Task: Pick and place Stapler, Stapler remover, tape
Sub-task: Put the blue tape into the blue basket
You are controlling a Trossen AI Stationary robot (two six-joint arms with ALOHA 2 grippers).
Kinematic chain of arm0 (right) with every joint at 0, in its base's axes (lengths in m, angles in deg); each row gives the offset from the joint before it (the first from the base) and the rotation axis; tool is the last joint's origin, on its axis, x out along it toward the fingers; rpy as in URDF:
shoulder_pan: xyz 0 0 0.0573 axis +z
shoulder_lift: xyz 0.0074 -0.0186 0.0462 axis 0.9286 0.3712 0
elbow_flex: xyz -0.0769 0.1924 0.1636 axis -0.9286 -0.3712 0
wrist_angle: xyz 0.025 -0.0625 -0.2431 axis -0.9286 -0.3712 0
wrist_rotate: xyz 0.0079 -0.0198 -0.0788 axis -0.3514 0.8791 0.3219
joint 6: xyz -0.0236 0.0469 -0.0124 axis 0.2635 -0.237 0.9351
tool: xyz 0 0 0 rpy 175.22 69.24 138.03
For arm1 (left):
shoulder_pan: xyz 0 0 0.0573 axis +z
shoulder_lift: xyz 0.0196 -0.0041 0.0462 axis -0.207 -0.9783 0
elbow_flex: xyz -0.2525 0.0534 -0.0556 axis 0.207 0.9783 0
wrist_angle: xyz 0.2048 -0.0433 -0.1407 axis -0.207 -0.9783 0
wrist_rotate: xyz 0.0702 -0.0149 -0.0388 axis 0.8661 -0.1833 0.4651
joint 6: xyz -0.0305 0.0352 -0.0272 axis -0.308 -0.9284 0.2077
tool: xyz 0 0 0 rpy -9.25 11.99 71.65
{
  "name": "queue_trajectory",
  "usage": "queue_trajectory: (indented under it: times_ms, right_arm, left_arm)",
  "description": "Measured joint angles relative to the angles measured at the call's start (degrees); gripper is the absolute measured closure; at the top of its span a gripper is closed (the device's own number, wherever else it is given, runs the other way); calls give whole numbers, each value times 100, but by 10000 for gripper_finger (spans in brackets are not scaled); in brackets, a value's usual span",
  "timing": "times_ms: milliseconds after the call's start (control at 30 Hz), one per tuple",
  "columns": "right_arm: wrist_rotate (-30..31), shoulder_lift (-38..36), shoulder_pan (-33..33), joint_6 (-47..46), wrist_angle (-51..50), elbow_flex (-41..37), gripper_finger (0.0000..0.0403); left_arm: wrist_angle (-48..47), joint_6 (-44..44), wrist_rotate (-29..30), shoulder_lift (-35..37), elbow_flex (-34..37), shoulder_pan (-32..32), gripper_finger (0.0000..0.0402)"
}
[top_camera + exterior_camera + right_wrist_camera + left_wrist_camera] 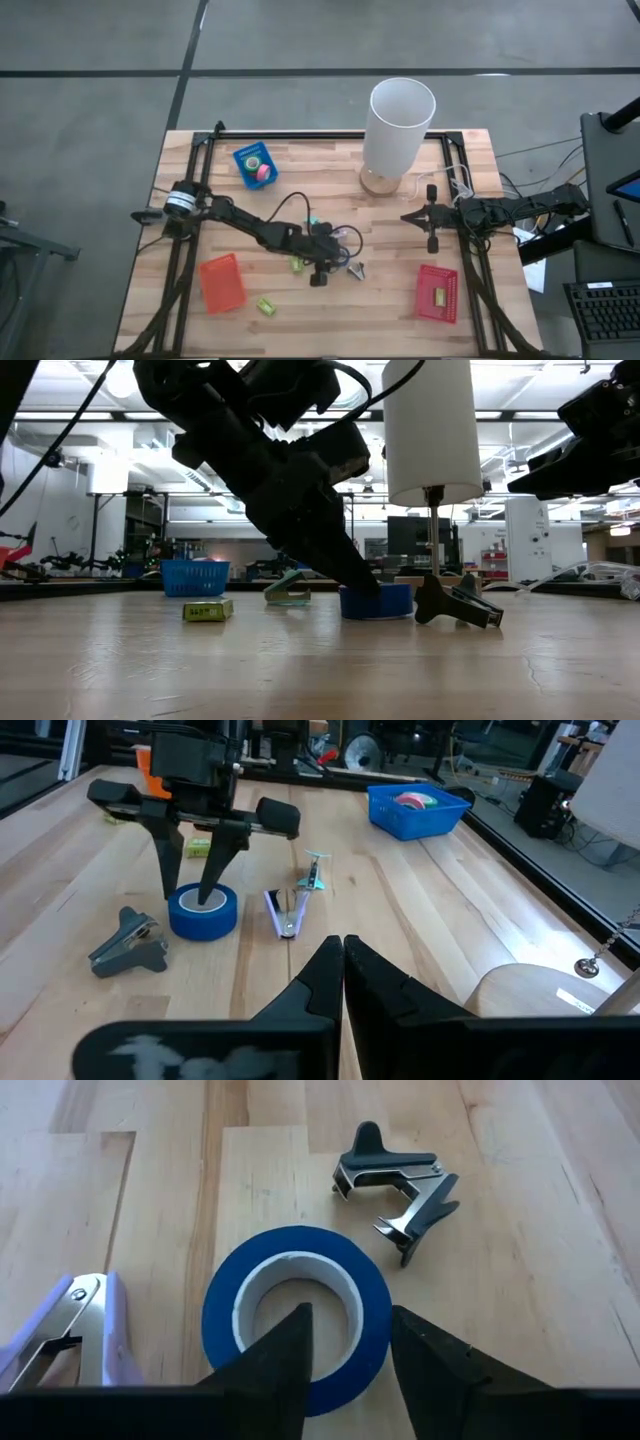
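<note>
In the high view the blue tape roll [343,253] is almost wholly covered by the left gripper [319,279], and the small items beside it are hard to tell apart. The purple stapler [66,1330] is cut off at the edge of the left wrist view, so only its metal nose and part of its body are shown. What lies in the red basket [437,293] near the right arm cannot be made out beyond a small yellowish item.

The left arm is stretched from the table's left edge to the middle of the table's front half and tilted steeply down, as seen in the low view. Its gripper's fingers [283,1365] are spread and set astride the roll's wall: one finger is inside the pale core, the other outside the blue rim. The roll lies flat on the wooden table [300,180]. The black stapler remover [396,1185] lies just beside the roll, apart from it, with the stapler on the roll's other side.

The right gripper [343,957] is held over the table's right side near the lamp base [380,181], its fingers pressed together with nothing between them.

The blue basket [254,165] at the table's rear left holds a pink roll [263,172] and a green one [253,161]. The orange basket [221,282] at the front left appears bare inside. Two yellow-green blocks [266,306] lie loose on the wood nearby.
</note>
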Motion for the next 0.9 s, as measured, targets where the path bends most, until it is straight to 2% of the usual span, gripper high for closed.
queue_trajectory:
  times_ms: [400, 733, 900]
  right_arm:
    - [0, 0, 1, -1, 0, 1, 394]
    - [2, 0, -1, -1, 2, 1, 394]
    - [0, -4, 0, -1, -3, 1, 394]
  left_arm:
    - [-43, 11, 0, 5, 0, 4, 365]
    - [-454, 11, -51, 345, 33, -20, 352]
    - [-923, 1, 351, 594, 33, -17, 368]
